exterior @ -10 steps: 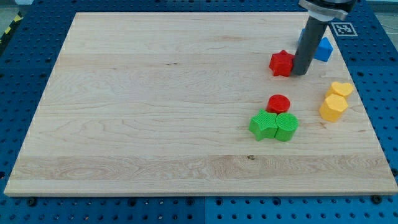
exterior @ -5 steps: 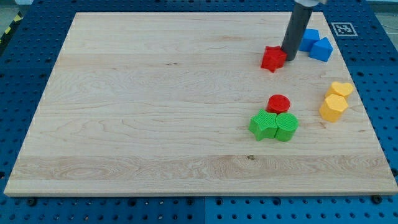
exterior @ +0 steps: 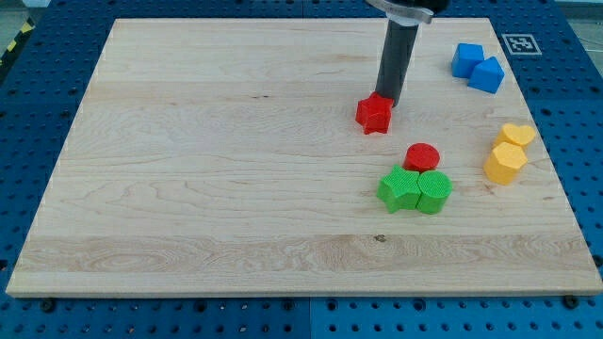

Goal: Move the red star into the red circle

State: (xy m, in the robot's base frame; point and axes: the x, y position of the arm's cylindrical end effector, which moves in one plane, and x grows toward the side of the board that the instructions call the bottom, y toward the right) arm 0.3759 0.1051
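Touching: my tip (exterior: 389, 104) vs red star (exterior: 374, 114) — tip sits at star's far-right edge, in contact as far as can be seen.
Jaws: none on this rig, just a straight dark rod; nothing to clench or release.
Red star: on wooden board (exterior: 217, 169), right of centre, toward far side.
Red circle (exterior: 422, 156): nearer than star and to its right, apart from it w/ bare wood between.
Green blocks: green star-ish block (exterior: 399, 189) and green round block (exterior: 434, 191) side by side, touching each other, just near of red circle; round one touches circle.
Yellow blocks: upper yellow block (exterior: 516, 135) and lower yellow hexagon-ish block (exterior: 505, 163), touching, at right edge.
Blue blocks: blue cube (exterior: 466, 59) and blue block (exterior: 488, 74), touching, far-right corner, well apart from tip.
Containers: none visible; all blocks lie loose on board.
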